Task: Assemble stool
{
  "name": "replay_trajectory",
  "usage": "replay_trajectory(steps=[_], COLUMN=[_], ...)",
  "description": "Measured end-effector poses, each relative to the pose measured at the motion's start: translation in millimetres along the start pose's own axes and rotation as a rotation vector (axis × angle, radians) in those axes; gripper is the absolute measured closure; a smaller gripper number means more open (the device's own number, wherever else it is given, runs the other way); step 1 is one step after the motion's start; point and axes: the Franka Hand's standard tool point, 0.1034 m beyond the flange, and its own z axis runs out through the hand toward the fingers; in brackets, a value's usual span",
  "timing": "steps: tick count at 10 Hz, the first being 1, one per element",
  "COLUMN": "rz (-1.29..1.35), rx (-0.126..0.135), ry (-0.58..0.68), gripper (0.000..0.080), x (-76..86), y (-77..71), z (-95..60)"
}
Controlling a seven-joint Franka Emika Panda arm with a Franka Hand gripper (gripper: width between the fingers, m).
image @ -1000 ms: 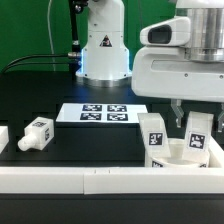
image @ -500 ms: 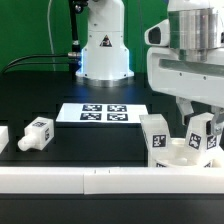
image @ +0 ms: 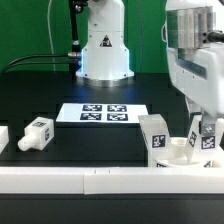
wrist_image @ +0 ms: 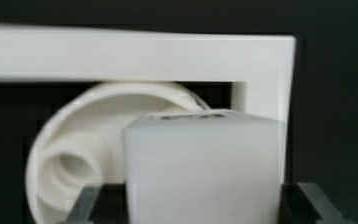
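The white round seat (image: pixel 178 156) lies against the front rail at the exterior view's right. One tagged leg (image: pixel 153 140) stands upright on its left side. My gripper (image: pixel 204 133) is shut on a second tagged leg (image: pixel 207 140), holding it upright over the seat's right side. In the wrist view this leg (wrist_image: pixel 197 160) fills the middle between my fingers (wrist_image: pixel 92 203), with the seat disc (wrist_image: pixel 91 140) behind it. A third leg (image: pixel 37 133) lies loose at the left.
The marker board (image: pixel 103 113) lies mid-table. White border rails run along the front (image: pixel 90 181); their corner shows in the wrist view (wrist_image: pixel 247 60). Another white part (image: pixel 2 137) sits at the far left edge. The robot base (image: pixel 103 50) stands behind.
The wrist has turned. The held leg has turned with it. The other parts have not moved.
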Motion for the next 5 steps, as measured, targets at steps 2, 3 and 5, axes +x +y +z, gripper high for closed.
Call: replay_trajectory(steps=[2, 3, 5], rz=[0.226, 0.325, 0.329], rx=[0.032, 0.032, 0.031], ry=[-0.019, -0.025, -0.026], gripper=[0.0465, 0.0465, 0.0465], x=[-2.4, -4.8, -6.6], y=[1.0, 2.2, 3.0], z=[1.9, 2.8, 3.1])
